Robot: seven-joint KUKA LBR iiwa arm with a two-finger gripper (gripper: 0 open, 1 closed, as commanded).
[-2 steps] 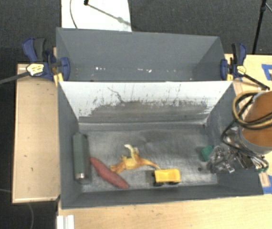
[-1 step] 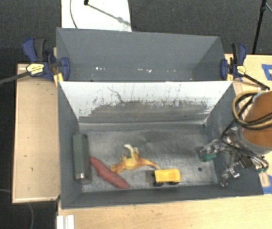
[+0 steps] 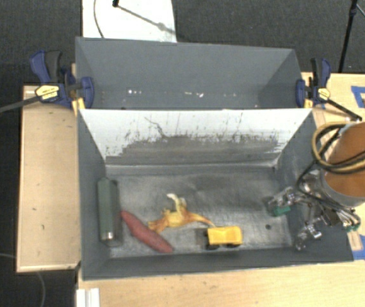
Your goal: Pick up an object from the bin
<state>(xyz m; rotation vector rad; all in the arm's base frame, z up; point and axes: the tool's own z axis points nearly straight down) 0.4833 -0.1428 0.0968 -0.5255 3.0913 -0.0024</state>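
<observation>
gripper (image 3: 296, 217) sits low at the view's right end of the bin (image 3: 195, 162), close to the right wall. whether it is released or clenched: cannot tell from this angle. no bin thing seen held by it.

nearest thing: small yellow block (image 3: 224, 236) by the front wall, lying toward the view's left of the gripper and slightly nearer the front, bare floor between them. its long axis runs roughly left-right, along the front wall.

further left, in order: orange-yellow toy figure (image 3: 177, 217); reddish elongated piece (image 3: 145, 231), slanted; grey-green cylinder (image 3: 109, 211), lying front-to-back beside the left wall.

judgement: pick not yet begun. yellow block looks the likeliest candidate; reaching it calls for a shift leftward along the front wall.
</observation>
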